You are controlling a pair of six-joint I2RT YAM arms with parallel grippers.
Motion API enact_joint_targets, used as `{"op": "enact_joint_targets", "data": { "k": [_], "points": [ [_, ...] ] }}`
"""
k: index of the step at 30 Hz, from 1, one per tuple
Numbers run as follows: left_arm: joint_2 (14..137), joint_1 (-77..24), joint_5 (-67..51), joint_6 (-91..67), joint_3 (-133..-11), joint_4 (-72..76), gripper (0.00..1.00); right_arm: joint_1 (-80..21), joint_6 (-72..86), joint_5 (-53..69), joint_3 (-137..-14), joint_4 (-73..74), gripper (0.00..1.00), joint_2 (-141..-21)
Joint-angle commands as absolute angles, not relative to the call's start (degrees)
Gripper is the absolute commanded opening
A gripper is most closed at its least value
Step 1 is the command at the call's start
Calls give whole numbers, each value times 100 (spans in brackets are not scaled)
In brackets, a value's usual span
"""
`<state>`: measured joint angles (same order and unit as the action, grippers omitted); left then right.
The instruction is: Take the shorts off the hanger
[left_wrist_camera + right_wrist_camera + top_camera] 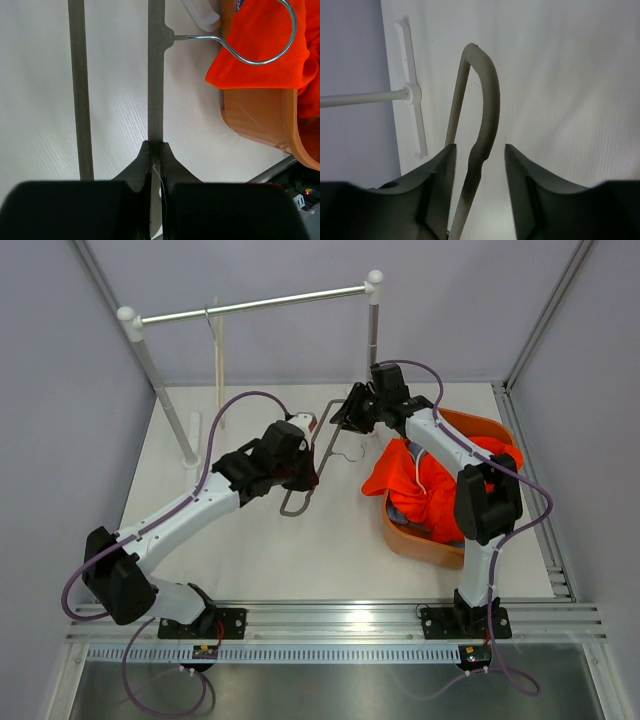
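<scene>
The orange shorts (pixel 415 480) lie bunched in a brown basket (pixel 420 545), off the hanger; a bit of light blue cloth (pixel 405 508) shows under them. The grey hanger (pixel 318 455) lies bare over the table. My left gripper (pixel 305 468) is shut on its straight bar (pixel 156 75); the wire hook (pixel 287 35) points toward the orange shorts (pixel 260 30). My right gripper (pixel 347 415) is open, its jaws on either side of the hanger's curved end (pixel 487 110) without touching it.
A clothes rail (pixel 260 305) on white posts stands at the back, with a cream hanger (pixel 217 350) on it. Its white foot (pixel 412 115) lies near the hanger's end. The basket's rim (pixel 260 117) is right of my left gripper (pixel 155 145).
</scene>
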<state>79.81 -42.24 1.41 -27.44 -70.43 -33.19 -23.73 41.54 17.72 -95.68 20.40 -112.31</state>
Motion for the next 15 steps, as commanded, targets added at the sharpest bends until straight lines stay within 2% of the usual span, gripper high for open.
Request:
{"op": "enact_joint_targets", "data": {
  "k": [1, 3, 4, 6, 11, 15],
  "points": [
    [7734, -4280, 61, -2663, -7313, -3182, 0, -2329, 4324, 2013, -9712, 1723, 42, -11232],
    [7726, -4298, 44, -2637, -7295, -3190, 0, -2329, 4377, 2030, -9703, 1723, 28, -11198],
    [7734, -4315, 35, -2628, -7278, -3199, 0, -2338, 4377, 2030, -9694, 1731, 14, -11180],
    [7726, -4350, 61, -2593, -7260, -3208, 0, -2338, 4395, 1987, -9686, 1845, 1, -11127],
    [7769, -4570, 657, -2347, -7321, -3383, 0, -2338, 4333, 1741, -9677, 2320, 0, -10960],
    [7805, -4781, 1177, -2224, -7339, -3472, 11, -2338, 4333, 1600, -9694, 2777, 0, -10706]
  ]
}}
